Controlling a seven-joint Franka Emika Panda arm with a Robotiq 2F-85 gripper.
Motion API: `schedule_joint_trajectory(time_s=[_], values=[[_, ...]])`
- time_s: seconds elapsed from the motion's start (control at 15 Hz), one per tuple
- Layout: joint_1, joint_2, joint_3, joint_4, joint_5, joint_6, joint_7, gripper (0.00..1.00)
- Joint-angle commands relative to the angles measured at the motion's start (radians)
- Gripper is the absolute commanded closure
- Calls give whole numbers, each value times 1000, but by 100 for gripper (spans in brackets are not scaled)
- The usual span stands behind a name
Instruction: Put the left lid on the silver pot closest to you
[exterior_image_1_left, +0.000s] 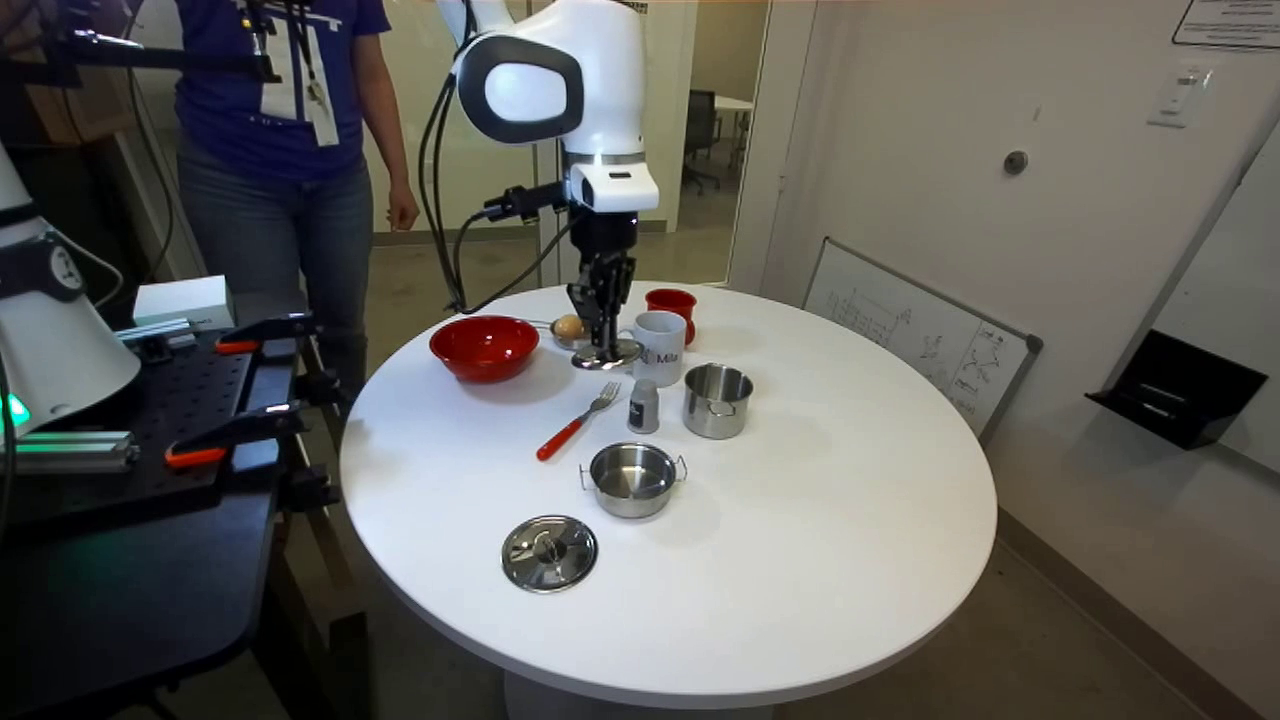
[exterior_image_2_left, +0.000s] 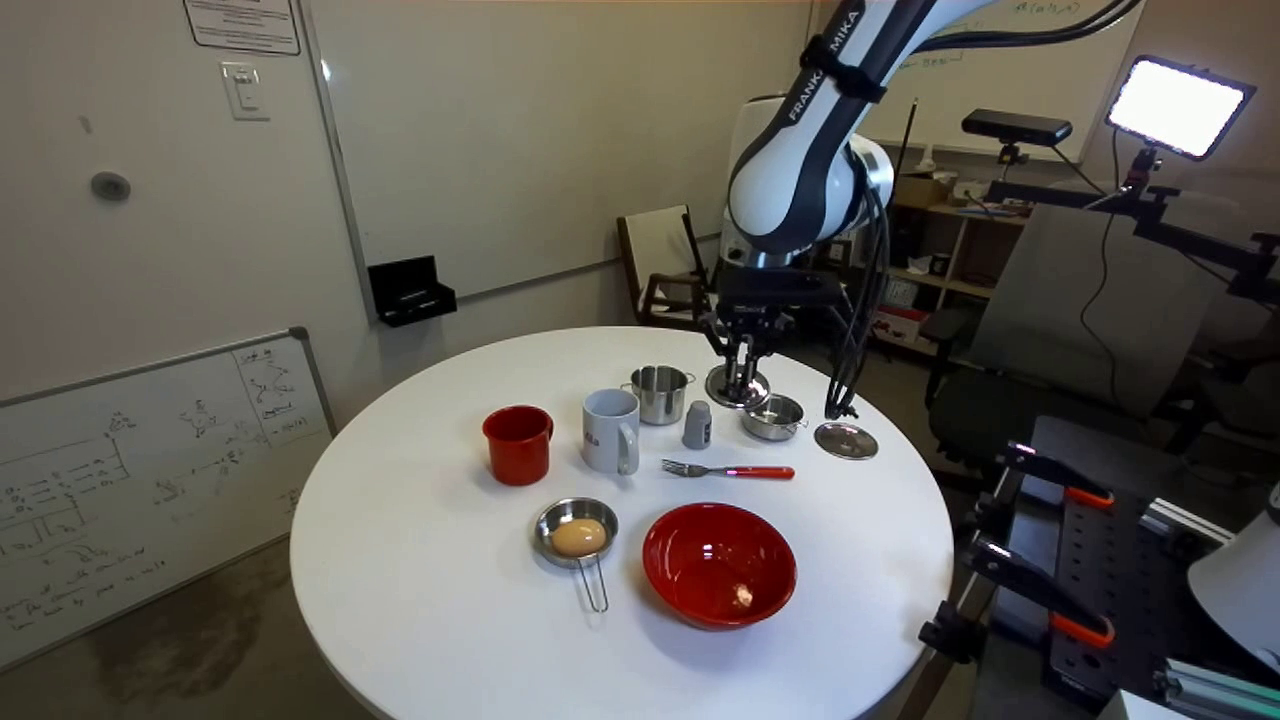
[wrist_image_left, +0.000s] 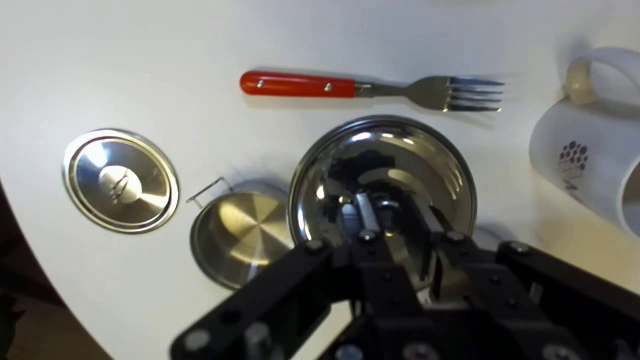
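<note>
My gripper (exterior_image_2_left: 741, 378) is clamped on the lid (wrist_image_left: 385, 157), holding it above the table (exterior_image_1_left: 800, 560). I'd centre it over the low pot (exterior_image_1_left: 632, 500), which I judge closest, hold it level and lower gently before releasing.

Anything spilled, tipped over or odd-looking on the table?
Nothing stands out. I see no spill or damage. The low pot and tall pot stand upright, the fork lies flat, the egg rests in its small pan, and the gripper holds a silver lid.

In the wrist view, pot (wrist_image_left: 235, 230) partly behind lid (wrist_image_left: 387, 172) and claw (wrist_image_left: 395, 210), mug (wrist_image_left: 582, 145) partly beyond right edge.
</note>
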Motion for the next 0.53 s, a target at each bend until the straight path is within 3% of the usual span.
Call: schedule_joint_trajectory(time_s=[0.0,0.07,0.13,0.2,0.47], values=[[11,-82,-74,-55,-107,-8,51,92],[7,-92,-86,-57,-127,-6,56,92],[-26,-44,-39,-21,-94,0,29,92],[-33,-51,-42,-23,-100,0,30,81],[-40,-45,-29,-23,-96,0,27,81]])
